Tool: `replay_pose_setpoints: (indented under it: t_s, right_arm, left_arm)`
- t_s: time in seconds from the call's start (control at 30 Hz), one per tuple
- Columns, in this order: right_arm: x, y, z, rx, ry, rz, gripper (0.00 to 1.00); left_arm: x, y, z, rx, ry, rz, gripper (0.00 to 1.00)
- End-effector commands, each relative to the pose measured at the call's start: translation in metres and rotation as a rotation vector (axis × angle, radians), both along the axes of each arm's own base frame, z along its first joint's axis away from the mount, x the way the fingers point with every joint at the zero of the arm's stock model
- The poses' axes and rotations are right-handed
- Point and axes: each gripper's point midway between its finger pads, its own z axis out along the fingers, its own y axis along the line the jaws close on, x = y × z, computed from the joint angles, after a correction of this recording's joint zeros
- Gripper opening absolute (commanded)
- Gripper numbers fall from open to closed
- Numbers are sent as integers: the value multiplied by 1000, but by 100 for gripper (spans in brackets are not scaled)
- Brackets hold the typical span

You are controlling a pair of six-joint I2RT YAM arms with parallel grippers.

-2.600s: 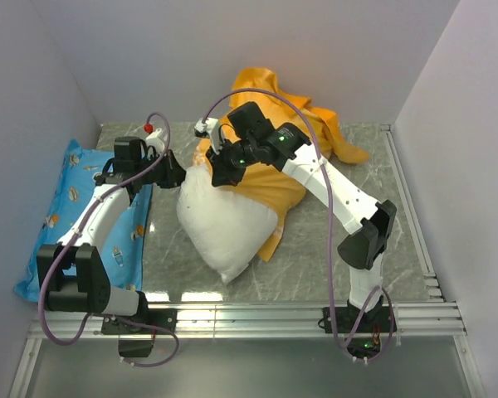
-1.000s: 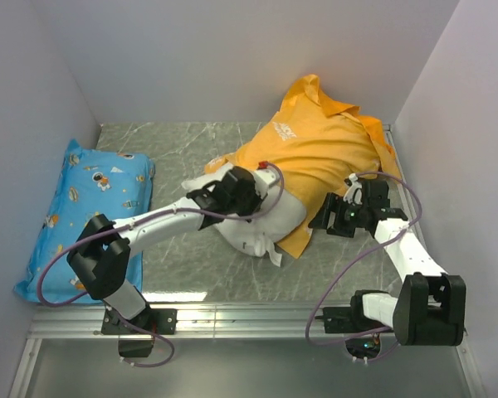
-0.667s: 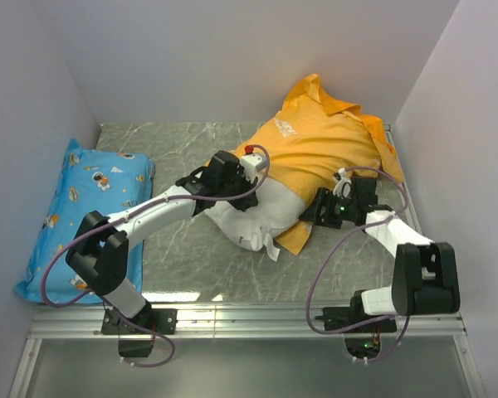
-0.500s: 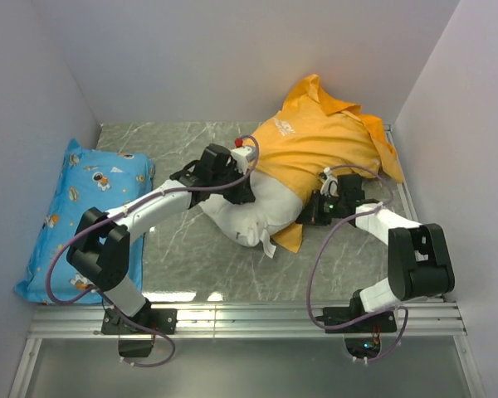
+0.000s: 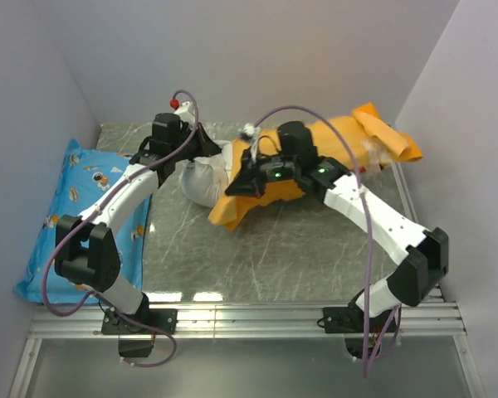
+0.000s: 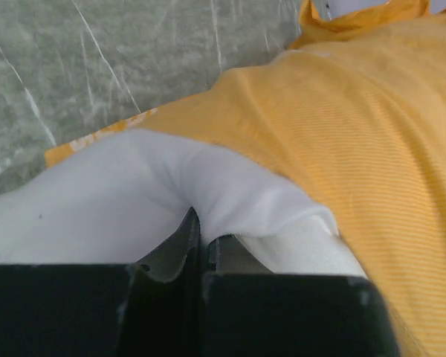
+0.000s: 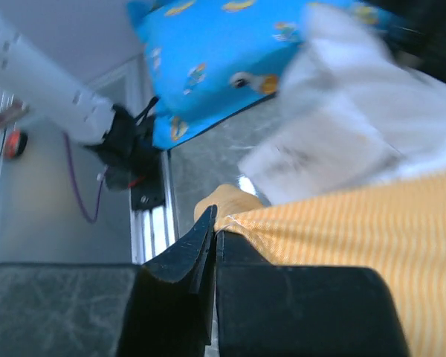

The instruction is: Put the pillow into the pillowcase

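Showing the pillow (image 5: 201,176) at the far middle of the tabletop (image 5: 315,249), with its right-hand part sheathed in the pillowcase (image 5: 242,206) and a rounded white end bulging out of the open mouth on the left. The task reads as only partly done: much of the pillow is still outside the pillowcase, and what is left is to draw the hem over the exposed end and settle the corners. The left pincer (image 6: 201,245) is pressed together on a raised fold of the pillow's white cover, close beside the orange edge. The right pincer (image 7: 214,234) is pressed together on the pillowcase's hem near its lower corner. The pillow is plain, soft and puffy, its cover smooth and puckered where it is pinched. The pillowcase is limp orange cloth with a fine ribbed weave, creased, and its far right end lies in loose flaps. The tabletop is grey-green and marbled with pale veins, slightly glossy. A blue pillow (image 5: 83,199) with a cartoon print lies along the left edge, apart from the work.
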Motion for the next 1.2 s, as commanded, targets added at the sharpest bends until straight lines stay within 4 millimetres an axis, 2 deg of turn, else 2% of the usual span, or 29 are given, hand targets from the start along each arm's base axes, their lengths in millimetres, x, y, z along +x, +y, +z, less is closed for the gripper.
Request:
replay_pose_setpoints:
  t_s: [0.0,0.07,0.1,0.13,0.17,0.2,0.23,0.27,0.3,0.33,0.37,0.43,0.47,0.5,0.57,0.6,0.63,0.67,0.73,0.77,0.8,0.87,0.9,0.93,1.03,1.13,1.17]
  right_arm:
    - [-43,28,-37,-31,70,287,0]
    - [-28,25,-57,-59,124,249,0]
    - [-22,20,-68,-75,145,228,0]
    - [-18,6,-92,-110,195,192,0]
    - [-18,-4,-99,-120,220,172,5]
    - [-22,-17,-100,-133,230,159,30]
    - [-26,-28,-104,-153,238,148,37]
    - [-17,-43,-101,-172,221,102,43]
    - [-21,-59,-90,-191,210,84,55]
    - [-13,-68,-72,-183,174,53,59]
    - [1,-88,-62,-180,169,-10,63]
    - [10,-115,-50,-223,159,-81,66]
    - [19,-134,-52,-255,168,-131,66]
    - [16,-149,-68,-345,188,-145,66]
    - [19,-167,-95,-449,213,-203,66]
    - [34,-171,-100,-455,175,-278,66]
    - [39,-188,-133,-549,201,-377,66]
    - [46,-191,-144,-565,192,-416,66]
    - [77,-198,-173,-624,185,-499,66]
    - [92,-197,-200,-664,234,-507,65]
    - [121,-187,-185,-628,200,-539,65]
    - [147,-167,-185,-588,223,-525,64]
    - [159,-157,-172,-550,207,-537,64]
    - [171,-136,-143,-492,139,-505,64]
    - [173,-119,-103,-425,62,-465,65]
    - [149,-123,-73,-401,36,-416,65]
    - [139,-125,-49,-368,-9,-424,66]
  left_arm:
    - [-28,-18,10,-78,-6,-50,0]
    - [-45,-15,-12,-50,27,-79,0]
    - [-62,-10,-32,-25,58,-89,0]
    - [-74,-6,-44,20,58,-124,0]
    - [-85,-5,-54,55,61,-145,0]
    - [-100,3,-65,89,63,-153,0]
    - [-106,10,-74,141,44,-167,0]
    - [-111,15,-81,173,43,-170,0]
    - [-119,21,-89,203,50,-175,0]
    - [-121,25,-94,236,41,-184,0]
    - [-122,31,-99,260,46,-172,0]
    - [-126,36,-104,278,45,-166,0]
    - [-126,37,-104,280,41,-158,0]
    - [-126,37,-103,280,34,-158,0]
    - [-126,38,-102,287,12,-147,0]
    - [-126,37,-101,291,2,-149,0]
    - [-127,36,-101,302,-17,-161,0]
    - [-130,30,-100,304,-35,-183,0]
    - [-132,21,-98,311,-77,-212,0]
    - [-140,8,-99,316,-94,-253,0]
    - [-138,2,-96,340,-142,-258,0]
    - [-146,-20,-96,369,-196,-317,0]
    - [-144,-25,-93,378,-223,-319,0]
    - [-140,-35,-87,391,-271,-329,0]
    - [-133,-41,-82,459,-337,-335,0]
    - [-132,-42,-74,511,-407,-380,0]
    - [-135,-41,-72,520,-429,-394,0]
